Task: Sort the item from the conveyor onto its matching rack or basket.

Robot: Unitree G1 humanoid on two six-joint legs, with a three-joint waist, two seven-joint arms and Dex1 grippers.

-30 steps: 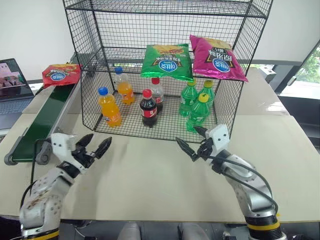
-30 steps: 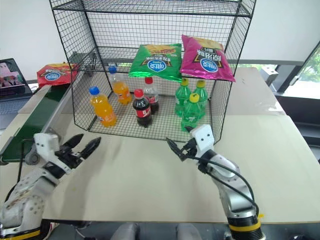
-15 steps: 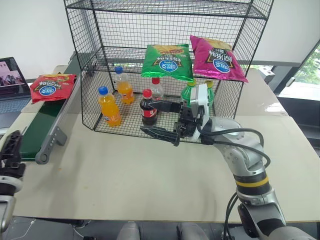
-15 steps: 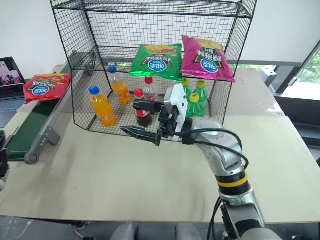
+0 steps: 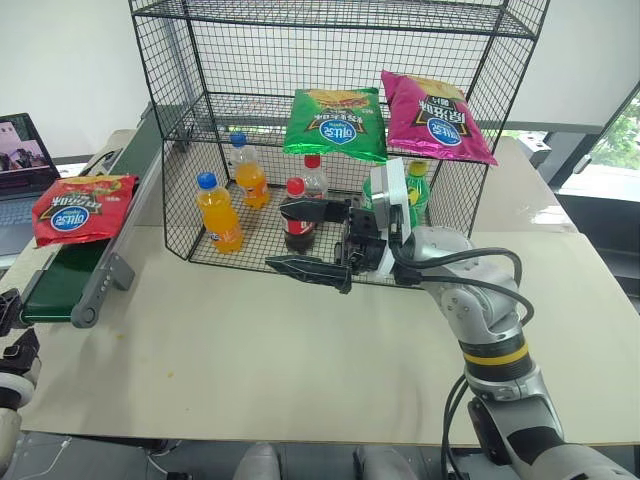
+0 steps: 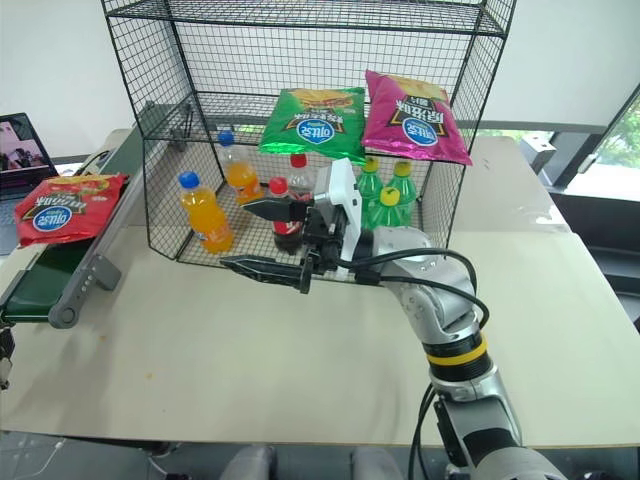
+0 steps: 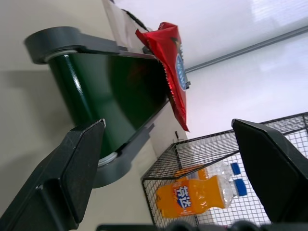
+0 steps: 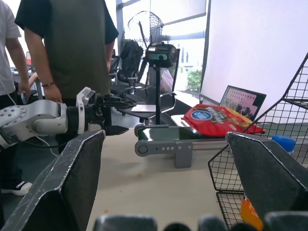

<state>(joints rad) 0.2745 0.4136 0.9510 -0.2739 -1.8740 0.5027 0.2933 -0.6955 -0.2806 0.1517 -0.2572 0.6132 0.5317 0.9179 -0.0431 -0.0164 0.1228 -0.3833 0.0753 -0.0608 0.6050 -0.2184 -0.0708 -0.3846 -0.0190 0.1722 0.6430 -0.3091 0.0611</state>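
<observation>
Where the right wrist view adds a standing person [image 8: 62, 43] | crinkly red chip bag [image 5: 72, 207] flat on green conveyor [image 5: 60, 270] near its roller | wire-mesh rack [image 5: 330, 130] | right gripper [image 5: 305, 240] fingers spread, empty | left gripper [image 8: 113, 115] fingers spread, empty

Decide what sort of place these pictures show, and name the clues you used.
Probably a robotics lab or test room set up like a shop sorting station: a narrow dark green conveyor belt carrying a red crinkly chip bag, a tall black wire-mesh rack stocked with drinks, and an open laptop nearby.
</observation>
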